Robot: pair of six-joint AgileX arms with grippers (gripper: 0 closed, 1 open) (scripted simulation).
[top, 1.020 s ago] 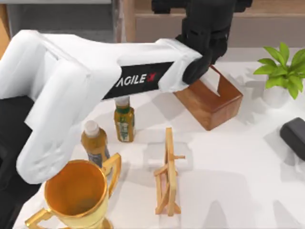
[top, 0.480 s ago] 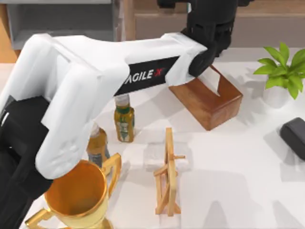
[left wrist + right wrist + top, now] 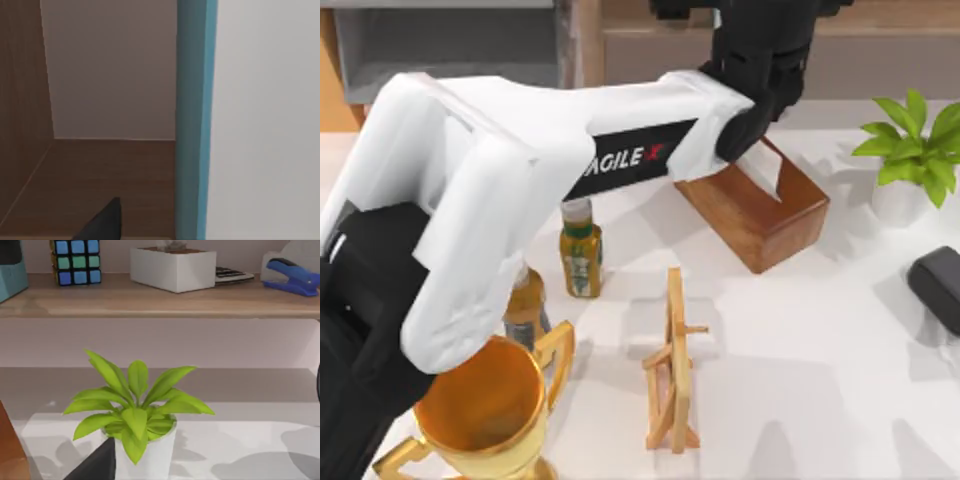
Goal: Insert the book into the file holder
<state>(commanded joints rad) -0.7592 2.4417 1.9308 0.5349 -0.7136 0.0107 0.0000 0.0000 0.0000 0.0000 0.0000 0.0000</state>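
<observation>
L arm (image 3: 520, 170) reaches from near-left across the bench (image 3: 820, 350) to the far edge; its black wrist sits above the far end of the brown wooden tissue box (image 3: 755, 210). Jaws' state: cannot tell, but one dark fingertip (image 3: 102, 222) shows in the L wrist view. Same view: the book (image 3: 195, 120) is a teal strip running straight up-down through the picture, long axis along that line, pale surface to one side, brown wood floor and wall w/ a pale back panel to the other. Which compartment that is: cannot tell.

File holder (image 3: 450, 45): grey, at far left, behind the arm's white link.

R gripper (image 3: 935, 285): out of the top view; jaws cannot tell.

On the bench: 2 bottles (image 3: 580, 250) near-left, one half hidden under the arm; 1 gold trophy cup (image 3: 485, 410) at near-left; 1 pale-wood slatted stand (image 3: 672, 365) mid-near; 1 potted plant (image 3: 905, 150) far right.

R wrist view: plant in front, shelf (image 3: 160, 302) behind w/ 1 colour cube (image 3: 75, 260), 1 white box (image 3: 172, 267), 1 blue stapler (image 3: 290, 277).
</observation>
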